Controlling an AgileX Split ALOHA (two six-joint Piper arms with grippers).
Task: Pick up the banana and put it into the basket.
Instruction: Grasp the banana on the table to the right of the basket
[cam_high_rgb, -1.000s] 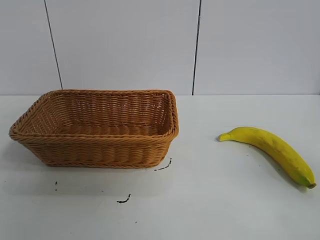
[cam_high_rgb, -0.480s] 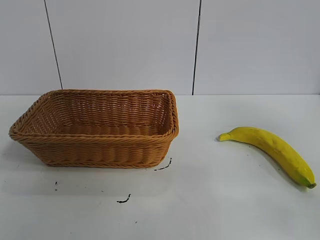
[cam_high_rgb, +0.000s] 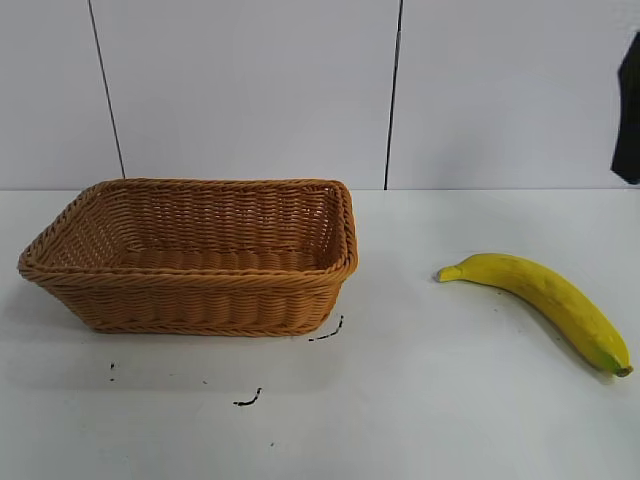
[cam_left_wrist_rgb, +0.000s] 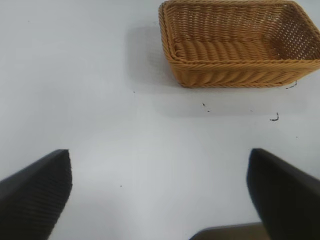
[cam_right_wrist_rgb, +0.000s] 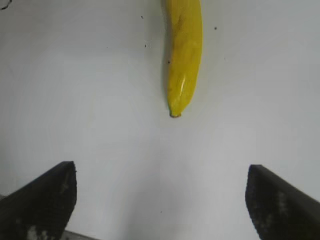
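Overall, the white desk (cam_high_rgb: 420, 420), flecked with small black marks, meets a pale panelled wall; the tan woven wicker basket (cam_high_rgb: 200, 255) sits left, the curved yellow banana (cam_high_rgb: 545, 300) lies near the right edge. Both end effectors, left (cam_left_wrist_rgb: 160, 192) and right (cam_right_wrist_rgb: 160, 200), hang spread wide and empty, their fingers cut off at the wrist views' borders.

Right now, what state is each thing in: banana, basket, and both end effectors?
banana: lying on the white table, outside the basket, not held.
basket: upright, empty.
right end effector: open, empty, above the table short of the banana's end.
left end effector: open, empty, over bare table away from the basket.
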